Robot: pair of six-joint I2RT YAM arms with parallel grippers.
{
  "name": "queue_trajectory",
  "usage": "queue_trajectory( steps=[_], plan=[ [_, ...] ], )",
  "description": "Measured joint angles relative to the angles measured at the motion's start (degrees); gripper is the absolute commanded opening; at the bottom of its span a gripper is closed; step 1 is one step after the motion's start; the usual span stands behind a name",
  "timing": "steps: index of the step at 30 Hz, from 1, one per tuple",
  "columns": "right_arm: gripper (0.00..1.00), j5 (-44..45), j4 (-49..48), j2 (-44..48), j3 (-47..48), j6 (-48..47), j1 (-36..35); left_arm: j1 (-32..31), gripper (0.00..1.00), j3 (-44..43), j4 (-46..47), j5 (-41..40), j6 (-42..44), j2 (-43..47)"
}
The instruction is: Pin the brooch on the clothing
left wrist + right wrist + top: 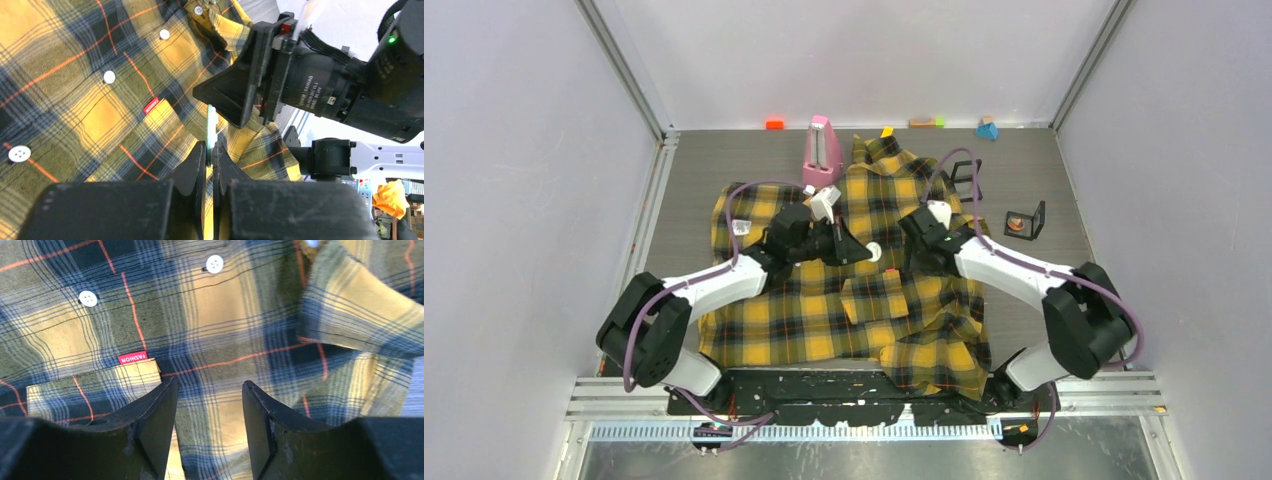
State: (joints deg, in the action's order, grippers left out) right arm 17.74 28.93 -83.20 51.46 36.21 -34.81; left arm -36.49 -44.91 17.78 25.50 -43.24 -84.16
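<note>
Grips the brooch (212,127) edge-on by its rim in the left jaws, shut tight on it, well above the shirt (75,125) near the pocket (95,385). Holds the right jaws apart and empty, low over the cloth close beside. Could lose the brooch: thin hold, likely to twist or slip if pressed into loose fabric. Could also knock the crowded arms together, or merely bunch the shirt on the table (1064,170) rather than pierce it.
</note>
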Motion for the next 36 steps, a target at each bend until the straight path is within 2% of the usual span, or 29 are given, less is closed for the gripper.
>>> queue_trajectory(
  steps=[4, 12, 16, 22, 28, 34, 36],
  plan=[
    [0.54, 3.6, 0.1, -5.3, 2.1, 1.1, -3.3, 0.0, 0.0, 2.5, 0.0, 0.0, 0.3, 1.9],
    [0.51, 6.8, 1.2, -7.0, 0.5, 3.6, -3.7, 0.0, 0.0, 3.6, 0.0, 0.3, 1.7, 5.5],
    [0.41, 6.2, 0.6, -7.0, -1.6, 4.7, -3.7, 0.0, 0.0, 4.3, 0.0, 0.5, 1.7, 5.6],
    [0.17, 5.5, -1.2, -7.9, -2.1, 5.6, -3.7, 0.0, 0.0, 4.7, 0.1, 0.9, 1.7, 5.6],
    [0.01, 5.1, -4.0, -7.2, -3.5, 6.5, -3.7, -0.4, 0.0, 4.8, 1.7, 0.5, 1.7, 4.6],
    [0.01, 4.7, -6.1, -2.8, -7.3, 7.0, -3.7, -2.6, 0.0, 4.8, 5.4, -1.9, 0.9, -0.2],
    [0.07, 4.5, -5.9, -0.3, -8.4, 7.0, -3.7, -3.0, 0.0, 4.8, 6.5, -2.5, 0.1, -1.6]
  ],
)
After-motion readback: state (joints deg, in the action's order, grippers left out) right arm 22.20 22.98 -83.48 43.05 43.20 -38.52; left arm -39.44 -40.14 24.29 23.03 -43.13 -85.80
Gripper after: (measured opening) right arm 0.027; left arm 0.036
